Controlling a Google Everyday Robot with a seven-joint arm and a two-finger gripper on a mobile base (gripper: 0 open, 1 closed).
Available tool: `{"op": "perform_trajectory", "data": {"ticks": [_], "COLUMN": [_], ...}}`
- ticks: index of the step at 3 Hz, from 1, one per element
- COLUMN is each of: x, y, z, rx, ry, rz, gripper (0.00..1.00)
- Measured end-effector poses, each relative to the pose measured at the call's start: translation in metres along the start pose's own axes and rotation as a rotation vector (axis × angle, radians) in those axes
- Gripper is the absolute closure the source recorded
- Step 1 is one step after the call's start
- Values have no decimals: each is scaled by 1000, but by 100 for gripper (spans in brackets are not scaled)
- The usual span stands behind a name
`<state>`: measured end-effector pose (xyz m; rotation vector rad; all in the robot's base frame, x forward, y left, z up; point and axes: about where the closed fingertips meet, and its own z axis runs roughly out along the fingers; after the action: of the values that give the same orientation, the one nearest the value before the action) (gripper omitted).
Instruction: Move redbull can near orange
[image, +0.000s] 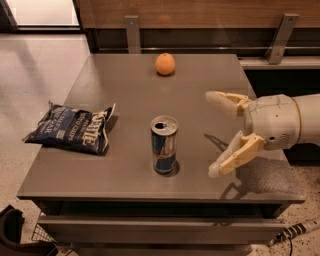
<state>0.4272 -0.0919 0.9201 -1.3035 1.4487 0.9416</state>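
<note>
Gripper (212, 134): right of the can, above the table, jaws spread wide, holding nothing.
Redbull can (164, 145): upright, front centre of grey table (125, 95).
Orange (165, 64): far edge, well apart from can.
Chip bag (70, 128): left side, lying flat.

Gripper (212, 134) hangs over the table's (125, 95) right side, jaws spread, its arm (306, 120) cut by the right edge; dark object (11, 229) bottom-left cropped; redbull can (164, 145) label, chip bag (70, 129) small print unreadable.
</note>
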Motion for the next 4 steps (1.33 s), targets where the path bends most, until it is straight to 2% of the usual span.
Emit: {"op": "perform_trajectory", "data": {"ticks": [2,3,4], "x": [2,4,6], "y": [-3,4,13], "z": [25,37,47], "rx": [26,26,20], "ry": [-57,-92,-98], "rz": [-24,-38,-51], "gripper": [0,0,0]}}
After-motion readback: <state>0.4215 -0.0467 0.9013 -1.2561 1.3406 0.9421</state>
